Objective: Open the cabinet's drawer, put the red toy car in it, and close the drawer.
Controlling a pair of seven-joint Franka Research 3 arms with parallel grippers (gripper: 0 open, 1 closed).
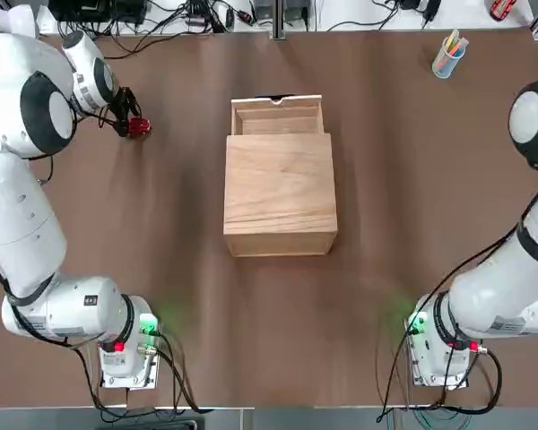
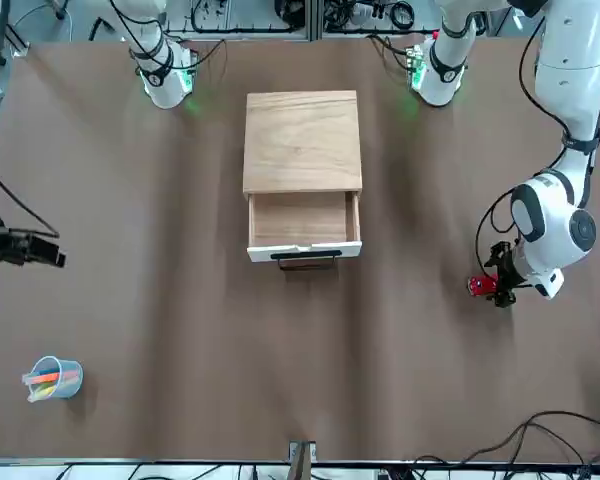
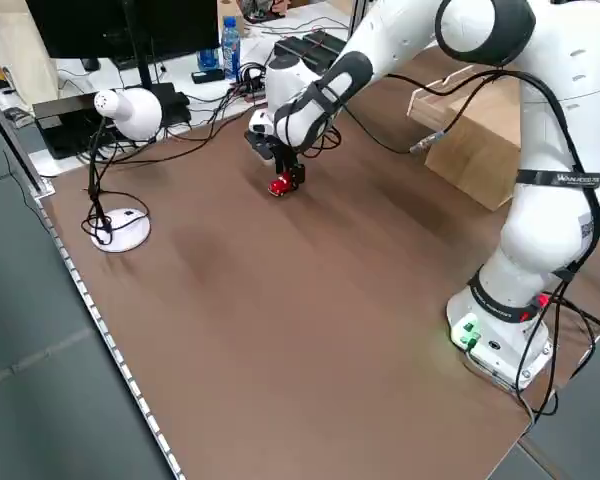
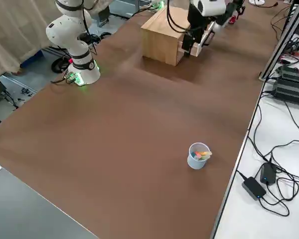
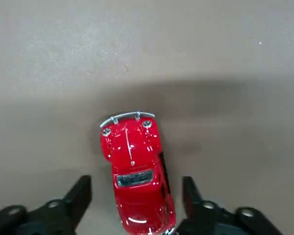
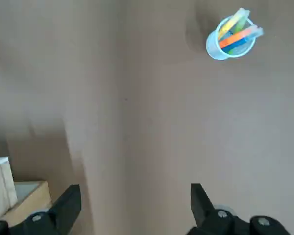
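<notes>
Near the table's far right corner stood a light-blue cup of markers (image 1: 448, 55); the wooden drawer (image 1: 278, 116) hung open from its cabinet (image 1: 280, 190); at far left the left gripper's fingers (image 5: 83, 200) were spread astride the red toy car (image 5: 137, 181); the right gripper (image 6: 137, 208), nearer the cup, gaped wide and empty

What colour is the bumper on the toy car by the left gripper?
Silver: the bumper is shiny chrome against the red body, clearest in the left wrist view.
</notes>
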